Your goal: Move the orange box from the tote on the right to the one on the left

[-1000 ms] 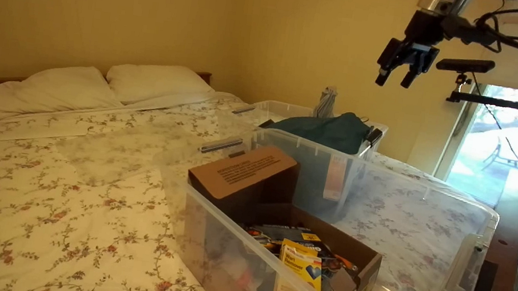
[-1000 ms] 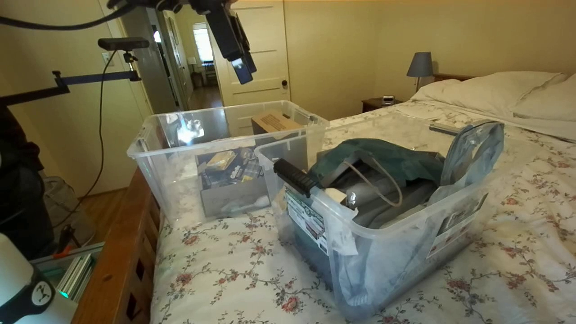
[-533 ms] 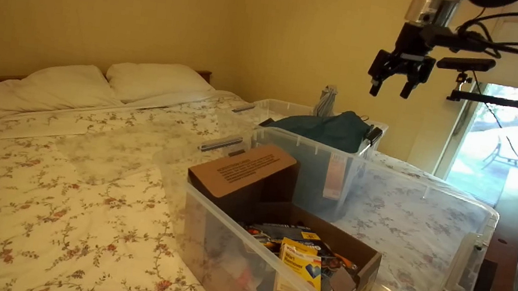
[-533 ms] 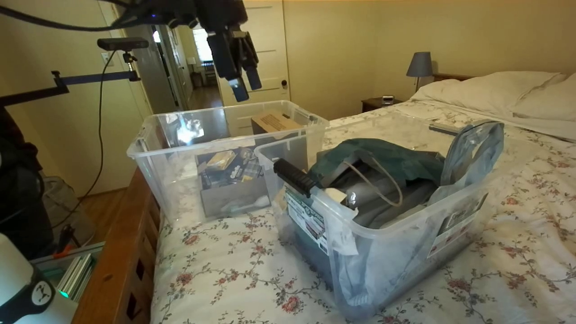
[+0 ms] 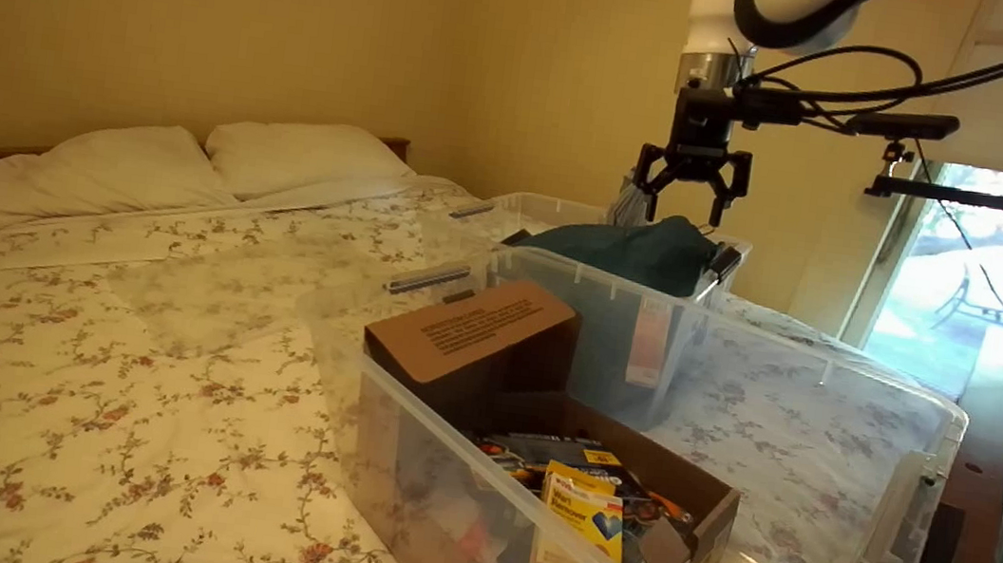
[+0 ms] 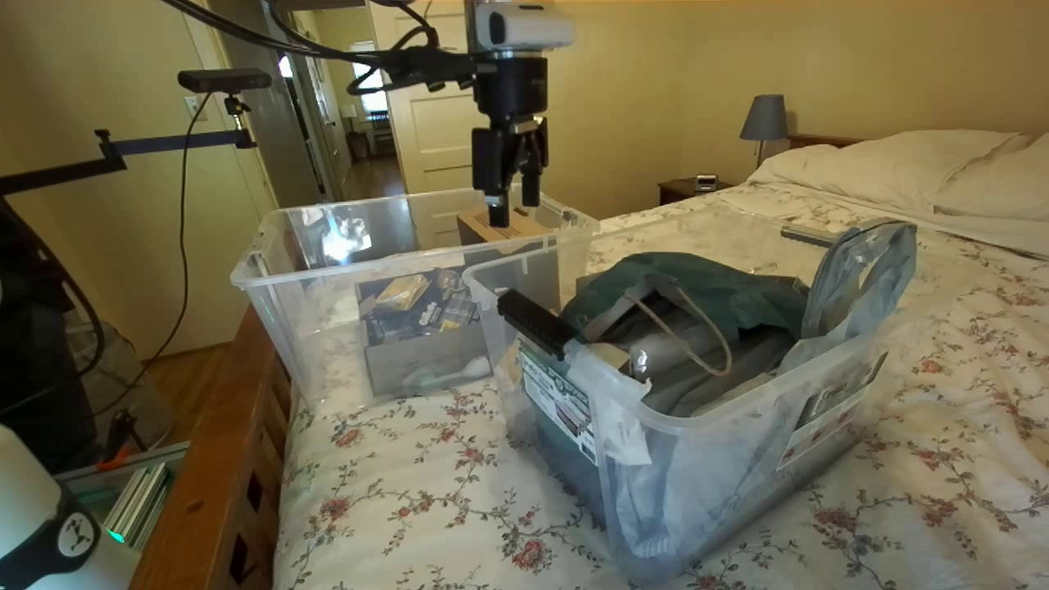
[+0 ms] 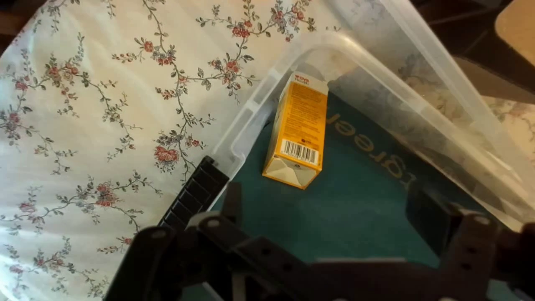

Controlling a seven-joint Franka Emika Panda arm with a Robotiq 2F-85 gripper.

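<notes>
Orange box (image 7: 299,125), below tool (image 5: 682,218), inside tote (image 7: 250,109)

In an exterior view, the gripper (image 5: 683,216) has come down and leftward across the frame; its fingers (image 5: 651,206), formerly seen against the wall (image 5: 575,71), now appear at the top edge of the teal bag (image 5: 620,250), and part of the grey bag (image 5: 628,208) is newly hidden; the gripper's axis, at first slanted, is now nearly vertical; in an exterior view, the fingers have shifted rightward and downward from the door (image 6: 434,123) to the cardboard box (image 6: 524,228), which they partly cover; a white arm section (image 6: 533,28) has entered above, with the cables (image 6: 344,56) displaced.
</notes>
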